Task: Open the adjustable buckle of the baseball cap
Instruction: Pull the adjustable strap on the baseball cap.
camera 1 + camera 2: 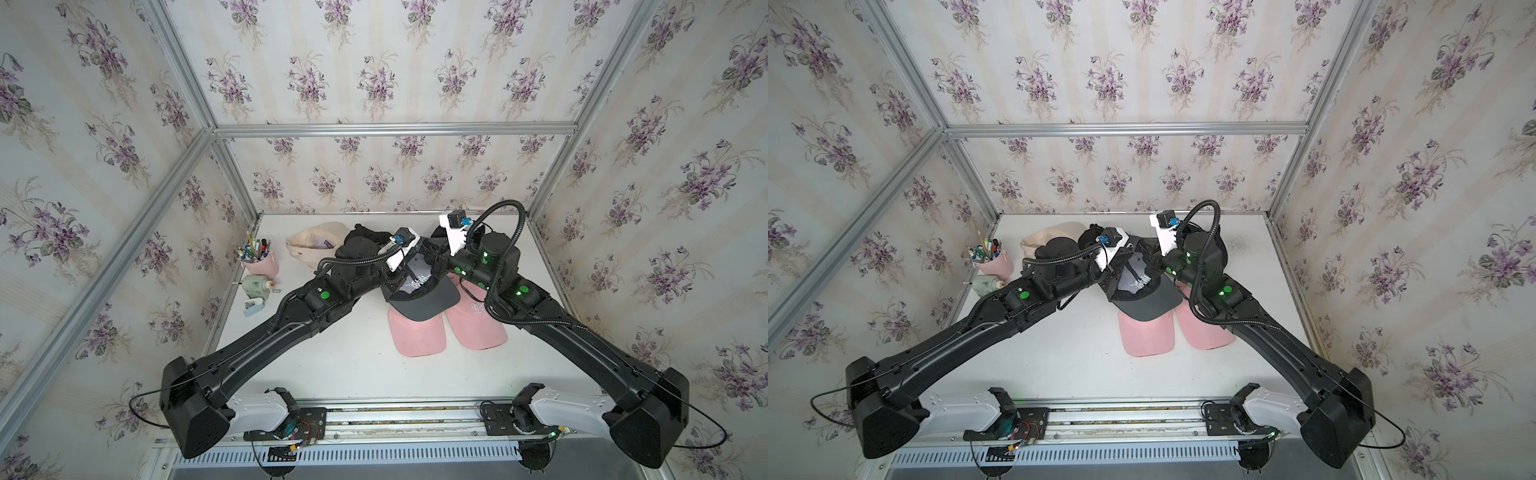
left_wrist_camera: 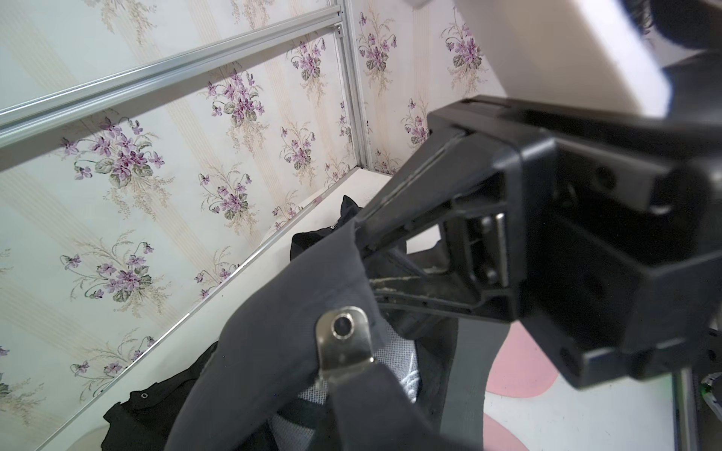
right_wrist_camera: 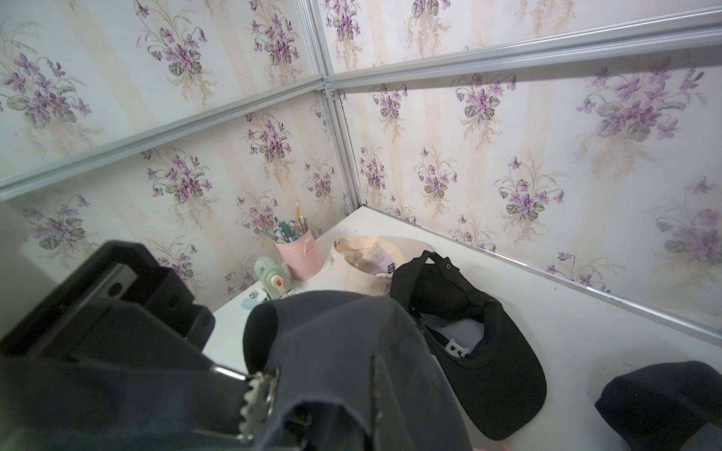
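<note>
A dark grey baseball cap [image 1: 424, 291] [image 1: 1144, 291] hangs above the table between my two arms, brim toward the front. In the left wrist view its metal buckle [image 2: 344, 339] sits on the back strap [image 2: 375, 406], which runs down out of the frame toward my left jaws. In the right wrist view my left gripper [image 3: 234, 394] is shut on the strap right at the buckle's toothed clasp [image 3: 256, 398]. My right gripper [image 2: 361, 238] is shut on the cap's back fabric edge beside the buckle. In both top views the wrists hide the fingertips.
Two pink caps [image 1: 417, 332] [image 1: 478, 324] lie under the grey one. A black cap [image 3: 476, 351], a cream cap [image 1: 316, 245] and another dark cap [image 3: 660, 402] lie further back. A pink pen cup [image 1: 262, 262] and a green dispenser [image 1: 255, 286] stand by the left wall.
</note>
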Controlling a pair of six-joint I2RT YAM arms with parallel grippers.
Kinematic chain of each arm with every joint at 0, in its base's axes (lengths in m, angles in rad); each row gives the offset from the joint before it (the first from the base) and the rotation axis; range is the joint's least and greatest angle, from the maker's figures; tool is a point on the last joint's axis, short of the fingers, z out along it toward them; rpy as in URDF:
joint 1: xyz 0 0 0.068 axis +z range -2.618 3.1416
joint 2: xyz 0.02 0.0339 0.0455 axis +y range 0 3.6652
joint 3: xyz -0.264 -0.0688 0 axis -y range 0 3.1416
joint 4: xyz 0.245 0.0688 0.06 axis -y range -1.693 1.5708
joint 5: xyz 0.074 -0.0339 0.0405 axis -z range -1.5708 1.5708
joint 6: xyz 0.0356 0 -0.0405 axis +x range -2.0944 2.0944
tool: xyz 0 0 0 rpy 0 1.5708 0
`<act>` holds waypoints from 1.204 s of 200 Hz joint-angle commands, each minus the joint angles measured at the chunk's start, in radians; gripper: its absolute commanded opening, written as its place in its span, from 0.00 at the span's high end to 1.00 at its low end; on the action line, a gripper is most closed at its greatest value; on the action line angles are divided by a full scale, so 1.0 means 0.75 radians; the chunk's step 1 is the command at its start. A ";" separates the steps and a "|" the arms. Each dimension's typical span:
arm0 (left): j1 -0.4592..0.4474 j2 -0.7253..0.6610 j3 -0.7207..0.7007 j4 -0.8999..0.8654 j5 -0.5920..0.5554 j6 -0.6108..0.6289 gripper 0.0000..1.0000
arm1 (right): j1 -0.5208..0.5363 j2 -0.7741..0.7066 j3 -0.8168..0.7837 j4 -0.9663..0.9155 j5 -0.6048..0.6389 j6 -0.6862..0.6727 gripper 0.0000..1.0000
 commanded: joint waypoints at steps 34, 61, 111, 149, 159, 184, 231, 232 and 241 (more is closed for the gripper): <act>0.001 -0.020 0.063 -0.090 0.129 0.021 1.00 | 0.000 -0.027 -0.063 0.038 -0.096 -0.186 1.00; 0.001 -0.014 0.120 -0.173 0.200 0.023 1.00 | 0.000 -0.053 -0.107 0.049 -0.161 -0.299 0.95; 0.001 0.008 0.196 -0.285 0.241 0.023 1.00 | 0.000 -0.061 -0.154 0.079 -0.235 -0.383 0.81; -0.001 0.017 0.238 -0.337 0.273 0.014 1.00 | 0.001 -0.091 -0.211 0.158 -0.252 -0.384 0.71; 0.001 0.022 0.248 -0.350 0.280 0.012 1.00 | 0.000 -0.102 -0.221 0.173 -0.260 -0.391 0.69; 0.001 0.044 0.273 -0.386 0.287 0.010 1.00 | 0.002 -0.124 -0.233 0.197 -0.265 -0.414 0.65; 0.003 0.089 0.347 -0.486 0.351 0.019 1.00 | 0.008 -0.184 -0.267 0.226 -0.116 -0.493 0.62; 0.003 0.090 0.348 -0.489 0.352 0.020 1.00 | 0.008 -0.186 -0.268 0.227 -0.114 -0.499 0.62; 0.003 0.099 0.360 -0.509 0.361 0.022 1.00 | 0.008 -0.201 -0.274 0.226 -0.080 -0.524 0.62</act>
